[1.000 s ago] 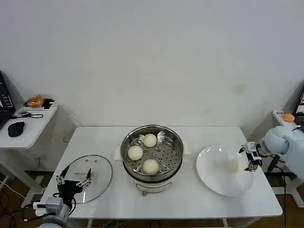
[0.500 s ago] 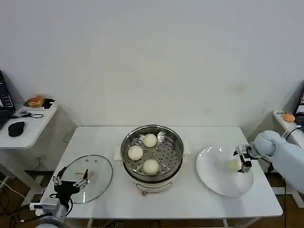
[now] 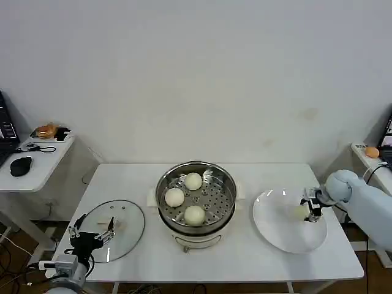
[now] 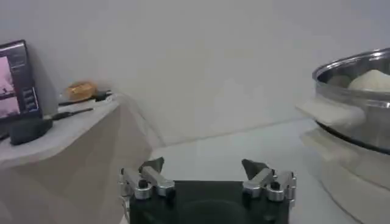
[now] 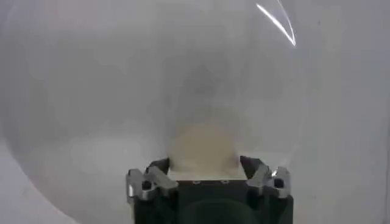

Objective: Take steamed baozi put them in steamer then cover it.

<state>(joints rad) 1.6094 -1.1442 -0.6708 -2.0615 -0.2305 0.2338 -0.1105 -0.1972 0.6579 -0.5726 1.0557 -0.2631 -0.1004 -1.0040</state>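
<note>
- Right gripper [image 3: 309, 210] down over the white plate [image 3: 275, 229] at the table's right end, fingers spread to either side of the last steamed baozi [image 3: 300, 212] lying on the plate's far right part.
- From the right wrist view: that baozi [image 5: 204, 146] sits between the spread fingertips [image 5: 263, 176], close up against the gripper body; contact with the pads impossible to tell. Plate rim [image 5: 277, 24] catches a bright streak of light.
- Left gripper [image 3: 92, 236] raised at the table's front left corner, fingers spread wide, holding nothing, hovering at the near edge of the glass cover [image 3: 122, 217].
- Cover flat on the table left of the steamer [image 3: 196, 199], light tan knob up.
- Three baozi [image 3: 194, 215] inside the steamer on the perforated tray, grouped toward its left side, apart from one another.
- From the left wrist view: spread fingertips [image 4: 152, 176] in front, steamer rim [image 4: 347, 64] off to one side with a baozi top [image 4: 373, 80] just peeking over it, and the pot's white side handle [image 4: 323, 112] jutting out.
- White table [image 3: 245, 257] against a plain white wall.
- Small side table [image 3: 30, 171] on the left with a black mouse [image 3: 21, 165] and an orange item [image 3: 46, 130]; another orange item [image 3: 371, 151] on a shelf at the right edge.
</note>
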